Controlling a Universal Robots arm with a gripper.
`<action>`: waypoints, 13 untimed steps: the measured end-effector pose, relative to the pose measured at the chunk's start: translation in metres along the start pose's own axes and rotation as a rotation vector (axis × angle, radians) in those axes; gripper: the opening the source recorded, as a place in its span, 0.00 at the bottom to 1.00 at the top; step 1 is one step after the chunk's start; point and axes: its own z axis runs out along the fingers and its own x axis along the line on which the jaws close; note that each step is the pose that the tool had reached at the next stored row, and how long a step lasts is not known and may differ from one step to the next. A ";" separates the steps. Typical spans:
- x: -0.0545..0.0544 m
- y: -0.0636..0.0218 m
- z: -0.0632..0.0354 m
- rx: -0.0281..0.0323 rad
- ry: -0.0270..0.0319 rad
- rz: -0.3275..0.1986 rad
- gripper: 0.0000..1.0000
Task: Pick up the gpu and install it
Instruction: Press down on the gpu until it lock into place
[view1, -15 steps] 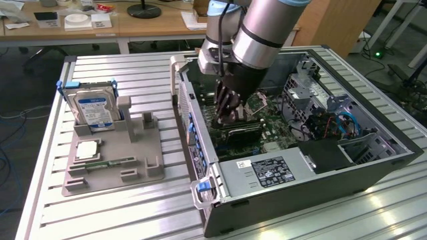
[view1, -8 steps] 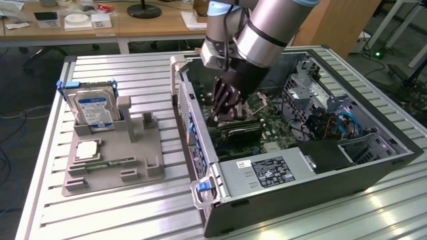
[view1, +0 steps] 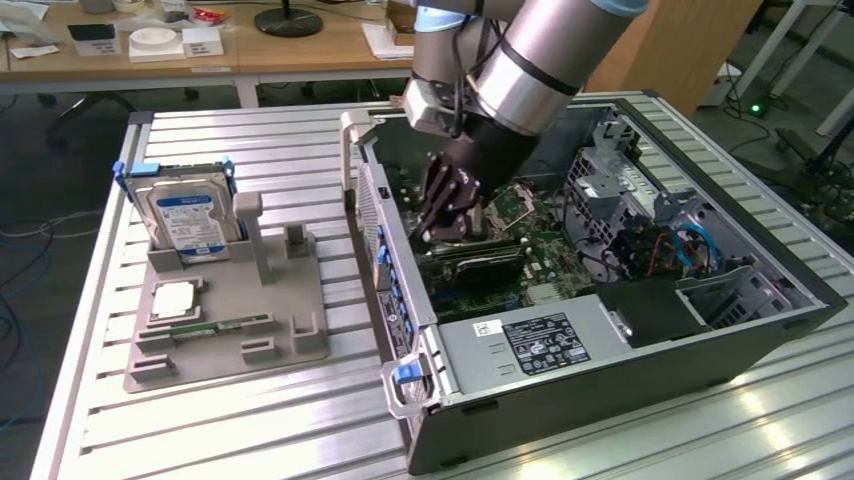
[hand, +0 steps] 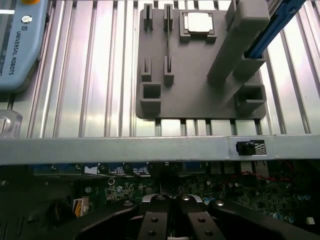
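closed gripper (hand: 170, 220) directly above gpu (view1: 477, 262)

The work surface is a ribbed table of silver aluminium slats (view1: 254, 150), its grooves running from the exterior view's left to its right (the metal throws back broad bands of overhead light). Behind it stands a light wooden desk (view1: 307, 50) carrying a round black lamp base (view1: 288, 21), a small white box with a round white disc on it (view1: 156, 42) and loose white papers (view1: 32, 30). A tall panel of brown wood (view1: 674, 45) rises at the exterior view's upper right. The dark grey floor (view1: 60, 170) shows beside the table, with thin cables (view1: 27, 225) trailing across it. A small green indicator light (view1: 757, 108) glows near white metal frame legs (view1: 801, 50).
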 end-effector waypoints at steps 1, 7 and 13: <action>0.000 0.0003 0.0005 0.0001 0.0001 0.000 0.10; -0.001 0.0013 0.0054 0.0000 0.0000 0.000 0.10; -0.003 0.0002 0.0086 0.0123 -0.0005 -0.003 0.10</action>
